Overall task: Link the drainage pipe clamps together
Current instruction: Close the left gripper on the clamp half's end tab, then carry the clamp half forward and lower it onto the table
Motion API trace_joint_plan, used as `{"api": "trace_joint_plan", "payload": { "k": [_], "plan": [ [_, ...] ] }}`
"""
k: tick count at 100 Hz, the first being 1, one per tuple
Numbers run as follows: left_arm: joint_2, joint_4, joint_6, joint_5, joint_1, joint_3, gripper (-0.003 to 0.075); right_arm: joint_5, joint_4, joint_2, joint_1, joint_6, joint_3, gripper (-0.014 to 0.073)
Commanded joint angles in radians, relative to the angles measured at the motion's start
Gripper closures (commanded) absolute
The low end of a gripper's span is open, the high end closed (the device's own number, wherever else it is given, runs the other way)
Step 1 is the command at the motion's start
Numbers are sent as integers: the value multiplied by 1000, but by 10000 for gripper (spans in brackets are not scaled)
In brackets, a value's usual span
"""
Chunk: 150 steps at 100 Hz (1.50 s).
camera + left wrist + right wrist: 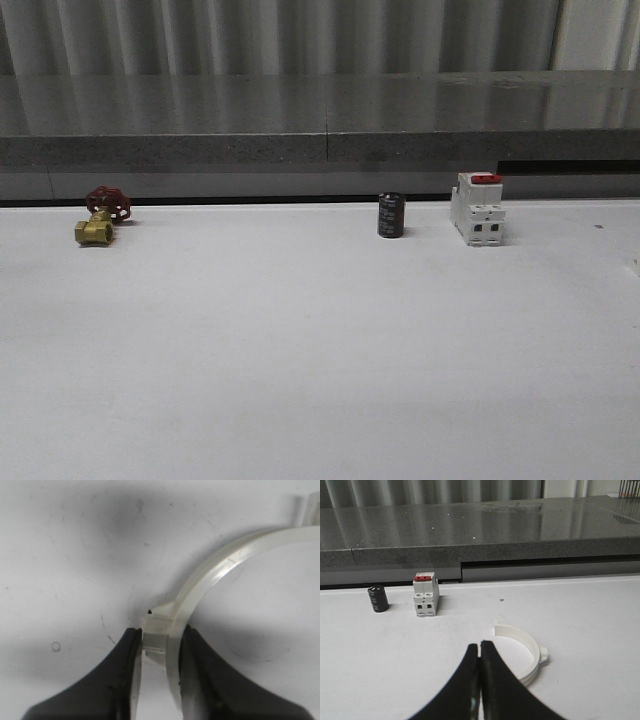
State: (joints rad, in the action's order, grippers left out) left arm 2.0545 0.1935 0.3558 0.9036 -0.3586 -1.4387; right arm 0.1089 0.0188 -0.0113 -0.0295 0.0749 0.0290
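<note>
A: What is held by the left gripper (159, 652)?

B: In the left wrist view, one white half-ring clamp (220, 572) is gripped near its middle. The black fingers (117, 680) are closed against its band from both sides, at the spot where a small lug juts out. From there the clamp is seen curving away to the upper right of the frame, over the white worktop (65, 555)

A: And the right gripper (480, 652)?

B: In the right wrist view its two black fingers are pressed together at the tips, with nothing caught between them. It is seen at the bottom centre of that frame

A: Where is the second clamp (527, 652) placed?

B: It is lying flat on the worktop just beyond the right gripper, toward the lower right of the right wrist view, not touched by the fingers. A flat end tab is seen at its far end and a small lug on its outer side

A: What else is found on the worktop?

B: In the front view a brass valve with a red handwheel (101, 217) is set at the left, a small black cylinder (391, 216) right of centre, and a white boxy breaker with a red top (477, 208) just beside it to the right. All three are lined up along the far edge, below a grey ledge (320, 120)
</note>
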Motion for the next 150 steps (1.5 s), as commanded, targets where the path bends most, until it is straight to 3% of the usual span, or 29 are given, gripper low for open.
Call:
{"api": "trace_joint_plan", "payload": {
  "k": [1,16,33,56,77,150],
  "plan": [
    [-99,22,1,13,21,-24,699,-76,6,-19,-3,-3,-20,660],
    [-153,23,-91,50,99,-22,699,-75,6,-19,-3,-3,-20,660],
    [-181,20,-242,42,270,11,699,-75,6,-19,-3,-3,-20,660],
    [-179,-4,-440,-67,525,63,699,-75,6,-19,-3,-3,-20,660],
    [-179,-56,-624,-173,686,65,699,-75,6,-19,-3,-3,-20,660],
    [-159,-56,-691,-206,766,65,699,-75,6,-19,-3,-3,-20,660]
  ]
}}
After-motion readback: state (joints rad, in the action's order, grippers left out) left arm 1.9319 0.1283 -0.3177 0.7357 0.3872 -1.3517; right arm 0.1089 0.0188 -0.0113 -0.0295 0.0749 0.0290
